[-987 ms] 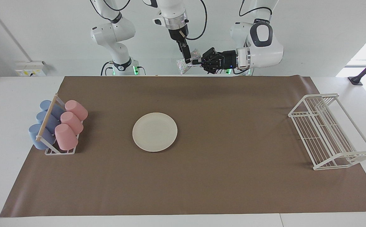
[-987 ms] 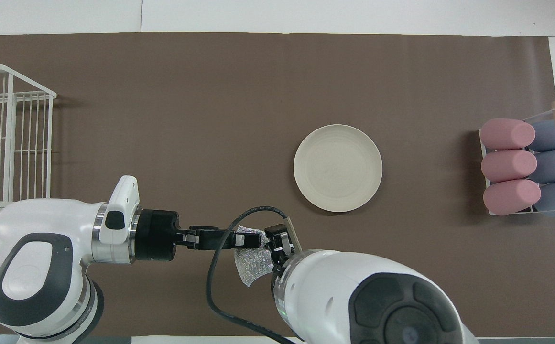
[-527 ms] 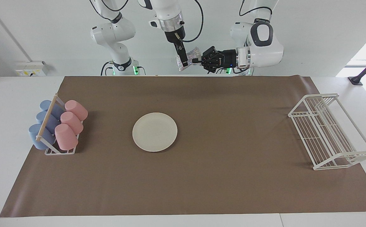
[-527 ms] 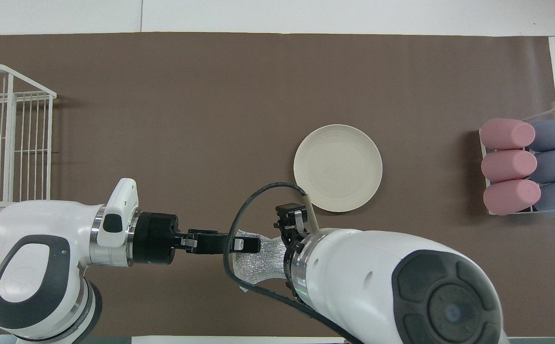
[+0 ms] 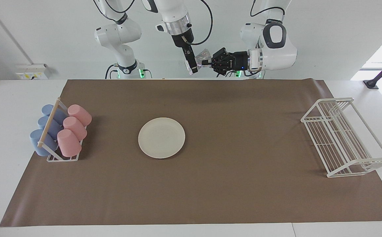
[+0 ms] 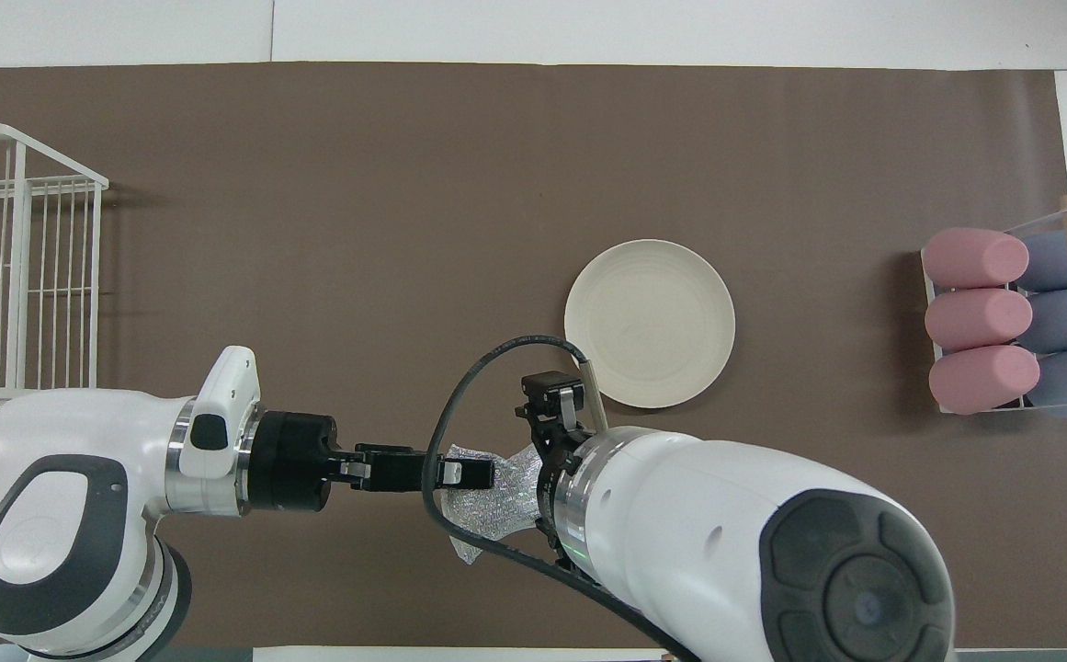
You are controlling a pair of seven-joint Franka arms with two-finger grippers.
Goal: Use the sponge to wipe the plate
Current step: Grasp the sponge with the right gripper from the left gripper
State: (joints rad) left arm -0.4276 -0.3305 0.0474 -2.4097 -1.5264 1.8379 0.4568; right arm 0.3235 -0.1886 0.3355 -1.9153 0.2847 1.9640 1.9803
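The cream-white plate lies flat on the brown mat, with nothing on it. High over the mat's edge by the robots, my left gripper points sideways and is shut on the silvery mesh sponge. My right gripper hangs down from above, open, with one finger against the sponge's free end. In the overhead view the right wrist hides its fingers. Both grippers are well above the plate and off to its side.
A rack of pink and blue cups stands at the right arm's end of the mat. A white wire dish rack stands at the left arm's end. The brown mat covers most of the table.
Both grippers have stayed at the same height with the sponge between them. The right wrist has swung over the sponge. The plate has not moved.
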